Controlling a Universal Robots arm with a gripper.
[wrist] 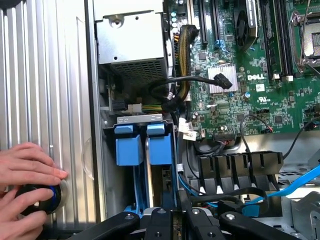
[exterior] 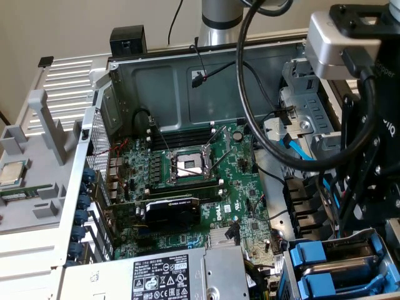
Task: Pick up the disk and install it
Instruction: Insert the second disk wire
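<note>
Two blue-fronted carriers stand side by side in the drive cage [exterior: 370,235] at the lower part of the exterior view's right, one carrier [exterior: 310,255] above the other carrier [exterior: 320,286]. The wrist view shows the same pair as a left blue front [wrist: 125,145] and a right blue front [wrist: 160,145]. The disk's silver body and white label are hidden, so I cannot tell which carrier holds it. My gripper [exterior: 361,206] hangs just above the cage. Its black fingers [wrist: 165,220] stand close together, with nothing seen between them.
The open case holds a green motherboard [exterior: 187,187], a grey power-supply box [exterior: 162,275] and loose black cables [exterior: 250,119]. A blue cable [wrist: 295,182] runs beside the cage. A person's hands [wrist: 27,167] rest on a round black-and-blue object [wrist: 37,197] on the ribbed panel [wrist: 50,75].
</note>
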